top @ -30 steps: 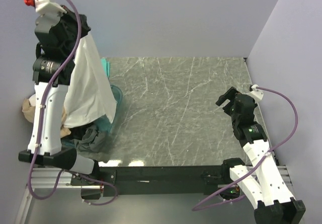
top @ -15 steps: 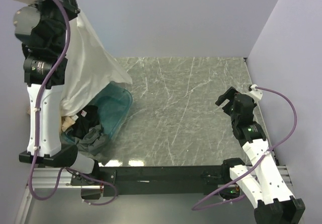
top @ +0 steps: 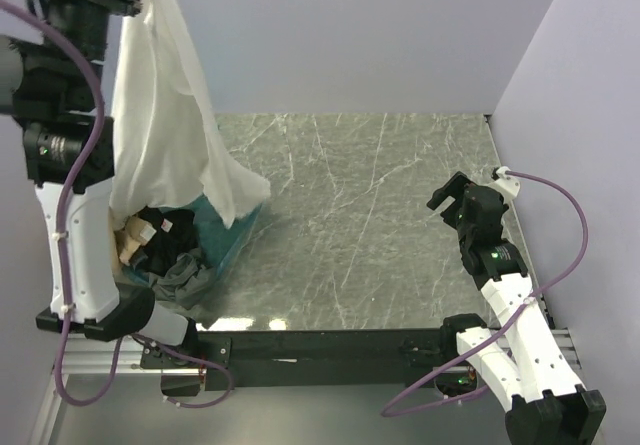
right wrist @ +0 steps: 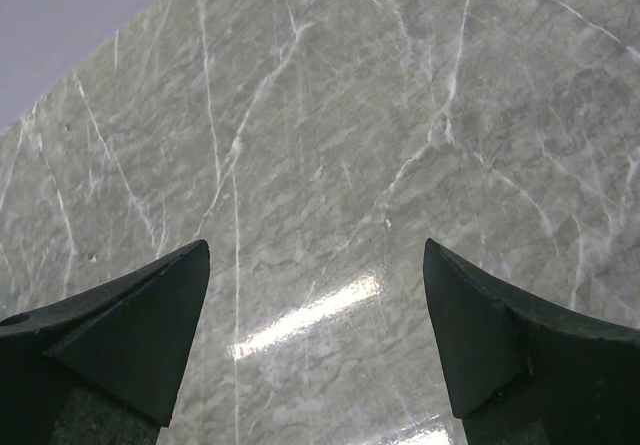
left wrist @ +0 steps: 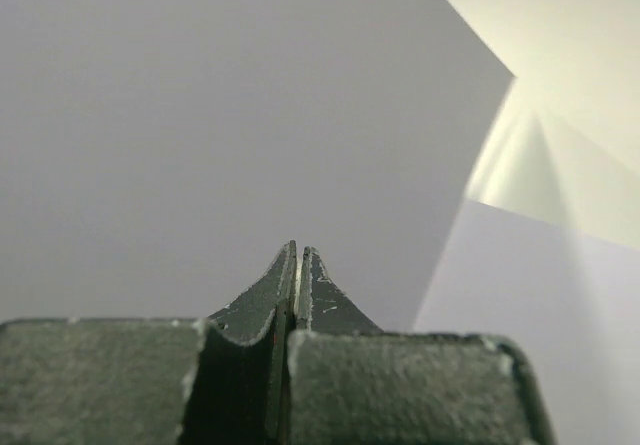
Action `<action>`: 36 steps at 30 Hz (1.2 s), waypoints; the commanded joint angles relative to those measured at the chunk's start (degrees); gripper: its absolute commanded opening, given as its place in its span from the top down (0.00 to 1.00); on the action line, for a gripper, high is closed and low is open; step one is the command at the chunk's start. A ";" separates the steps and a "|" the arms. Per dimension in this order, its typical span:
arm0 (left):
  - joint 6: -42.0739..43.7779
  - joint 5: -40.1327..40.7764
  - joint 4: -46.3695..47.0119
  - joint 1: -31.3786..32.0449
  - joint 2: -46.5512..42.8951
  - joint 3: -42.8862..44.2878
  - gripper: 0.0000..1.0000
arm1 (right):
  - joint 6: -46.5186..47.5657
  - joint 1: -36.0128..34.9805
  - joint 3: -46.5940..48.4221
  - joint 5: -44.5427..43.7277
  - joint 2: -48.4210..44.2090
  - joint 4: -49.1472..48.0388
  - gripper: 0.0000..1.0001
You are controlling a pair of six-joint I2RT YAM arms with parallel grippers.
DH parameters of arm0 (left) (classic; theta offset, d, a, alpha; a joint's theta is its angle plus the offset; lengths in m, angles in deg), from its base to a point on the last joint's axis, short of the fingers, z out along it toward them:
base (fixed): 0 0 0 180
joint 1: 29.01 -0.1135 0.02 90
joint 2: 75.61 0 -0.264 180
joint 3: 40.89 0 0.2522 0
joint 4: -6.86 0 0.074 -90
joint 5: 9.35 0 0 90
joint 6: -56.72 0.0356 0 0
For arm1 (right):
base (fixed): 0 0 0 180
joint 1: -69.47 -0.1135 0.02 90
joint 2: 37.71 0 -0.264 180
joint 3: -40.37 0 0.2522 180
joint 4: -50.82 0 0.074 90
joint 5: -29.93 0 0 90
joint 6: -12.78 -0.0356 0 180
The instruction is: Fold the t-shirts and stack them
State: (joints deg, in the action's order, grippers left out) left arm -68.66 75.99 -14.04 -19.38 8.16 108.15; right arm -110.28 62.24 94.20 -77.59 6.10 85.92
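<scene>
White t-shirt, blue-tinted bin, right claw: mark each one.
white t-shirt point(top: 160, 135), top external view, middle of the hanging cloth.
blue-tinted bin point(top: 225, 235), top external view, its clear wall.
right claw point(right wrist: 316, 247), right wrist view, midway between its open fingertips.

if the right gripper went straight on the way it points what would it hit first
Most likely the grey marbled tabletop: the open right gripper looks down on it, with only stone showing between its fingers. How far off is unclear.

White t-shirt: I am reading no print.
Table: I am finding no label or number.
Right arm: I am spotting no lettering.
</scene>
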 commanded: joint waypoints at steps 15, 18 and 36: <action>9.98 -2.01 6.43 27.89 16.06 6.83 0.99 | 0.98 0.19 -0.88 -1.29 -0.39 -2.71 0.07; 9.28 -2.27 9.66 30.36 18.70 6.66 0.99 | 0.80 0.19 -1.31 -1.73 -0.48 -3.06 0.07; -0.73 -14.93 24.17 35.02 20.47 10.71 0.99 | 0.54 0.19 -2.63 -0.15 -1.80 -4.12 0.07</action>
State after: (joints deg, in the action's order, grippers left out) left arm -65.16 64.95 -0.68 15.31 30.41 114.27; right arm -110.15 62.24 92.37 -77.55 5.05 84.20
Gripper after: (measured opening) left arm 0.025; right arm 0.928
